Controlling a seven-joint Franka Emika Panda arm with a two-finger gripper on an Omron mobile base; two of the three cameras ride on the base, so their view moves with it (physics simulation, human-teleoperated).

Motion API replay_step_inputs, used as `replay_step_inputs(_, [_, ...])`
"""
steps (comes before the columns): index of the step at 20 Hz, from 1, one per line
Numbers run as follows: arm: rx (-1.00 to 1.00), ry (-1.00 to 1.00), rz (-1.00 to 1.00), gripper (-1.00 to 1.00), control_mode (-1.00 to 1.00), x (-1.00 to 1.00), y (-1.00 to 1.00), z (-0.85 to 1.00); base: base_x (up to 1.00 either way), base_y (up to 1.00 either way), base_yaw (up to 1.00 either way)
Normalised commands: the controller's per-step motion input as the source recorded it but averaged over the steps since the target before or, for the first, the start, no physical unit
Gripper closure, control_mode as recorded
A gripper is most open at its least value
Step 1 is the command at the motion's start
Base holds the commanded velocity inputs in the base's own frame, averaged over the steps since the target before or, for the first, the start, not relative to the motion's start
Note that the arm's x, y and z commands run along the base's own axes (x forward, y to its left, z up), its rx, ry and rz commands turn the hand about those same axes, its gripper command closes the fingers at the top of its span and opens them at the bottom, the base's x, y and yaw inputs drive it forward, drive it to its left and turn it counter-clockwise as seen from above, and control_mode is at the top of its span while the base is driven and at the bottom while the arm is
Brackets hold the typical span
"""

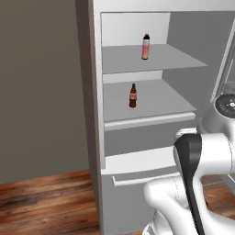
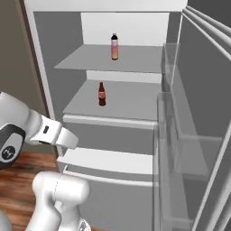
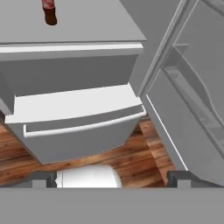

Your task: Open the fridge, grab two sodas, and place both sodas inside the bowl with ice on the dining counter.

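The fridge [image 2: 54, 90] stands open, its door [image 2: 198, 135] swung out to the right, so the opening step looks done and no soda is grabbed yet. Going left to right across the right base view: the fridge's left wall, then the two bottles near the middle of their shelves, then the open door with its clear bins.

The cola bottle [image 2: 102, 94] stands upright on the lower shelf [image 2: 131, 99], long axis vertical, cap up. The pink bottle [image 2: 114, 46] stands the same way on the upper shelf [image 2: 135, 58], well above and slightly right of the cola. Both sit back from the shelf fronts.

In the hand view the pincer [image 3: 112, 178] hangs in front of the fridge, its tips spread wide apart with nothing between them. The cola's base [image 3: 50, 13] peeks in at the top left of that view.

Likely trouble, as I judge it:
- The hand sits below the upper shelf; rising straight up could knock the front lip of the upper shelf.
- The bottles are tall and narrow, so a nudge from one tip before closing could topple either, and it would roll on the flat shelf.
- A grip near the cap would let the bottle swing; mid-body is safer.
- The door bins on the right crowd the arm's elbow during the reach.
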Motion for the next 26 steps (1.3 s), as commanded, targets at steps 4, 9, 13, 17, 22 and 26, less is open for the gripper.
replay_step_inputs(4, [0.0,0.0,0.0,-1.0,1.0,0.0,0.0,0.0,0.49,-0.24,0.18])
replay_step_inputs(9, [0.0,0.0,0.0,-1.0,1.0,0.0,0.0,0.0,0.6,-0.24,0.17])
replay_step_inputs(13, [0.02,0.0,0.07,-1.0,-1.0,0.29,-0.2,0.0,0.29,-0.17,0.08])
replay_step_inputs(17, [0.06,-0.03,0.14,-1.0,-1.0,0.6,-0.31,0.0,0.0,0.0,0.0])
replay_step_inputs(22, [0.09,-0.05,0.16,-1.0,-1.0,0.58,-0.13,-0.04,0.0,0.0,0.0])
replay_step_inputs(26, [0.08,-0.03,0.12,-1.0,-1.0,0.6,0.08,-0.28,0.0,0.0,0.0])
